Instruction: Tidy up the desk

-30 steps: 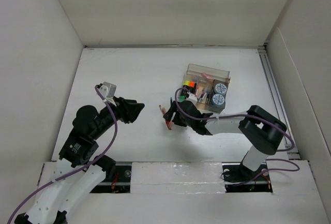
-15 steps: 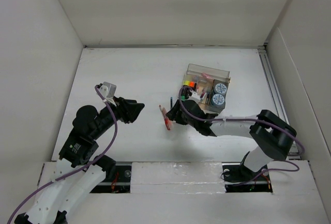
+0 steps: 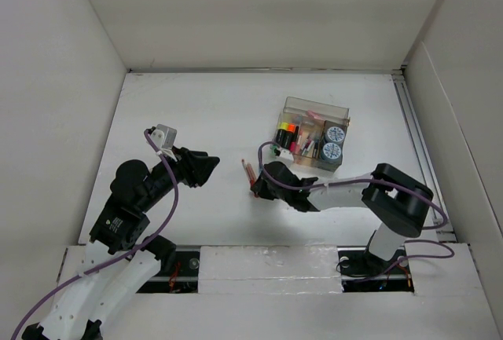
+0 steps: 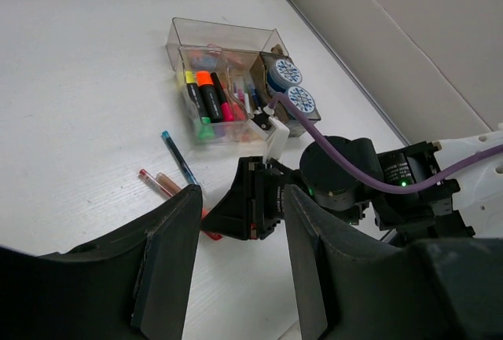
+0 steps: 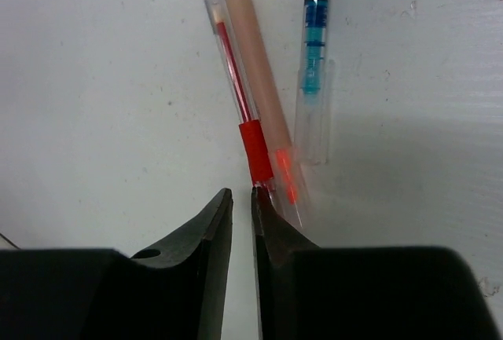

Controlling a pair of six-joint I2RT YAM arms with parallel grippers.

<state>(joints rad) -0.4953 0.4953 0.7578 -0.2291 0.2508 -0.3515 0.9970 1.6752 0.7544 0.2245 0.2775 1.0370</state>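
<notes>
Right gripper [image 5: 242, 195] jaws are almost together, only a thin slit between them. The tip of the clear red-ink pen with a red grip [image 5: 255, 148] sits right at their mouth; pinched or not, I cannot tell. A tan stick [image 5: 259, 65] touches that pen and a clear teal pen [image 5: 314, 42] lies just beside, all on the flat white desk [image 3: 196, 112] near the clear compartmented organizer box [image 3: 314, 105]. Left gripper [image 3: 211, 167] hovers, jaws partly open, empty. Best play, I'd say: bite the red pen alone, further up the barrel, and lift straight.
</notes>
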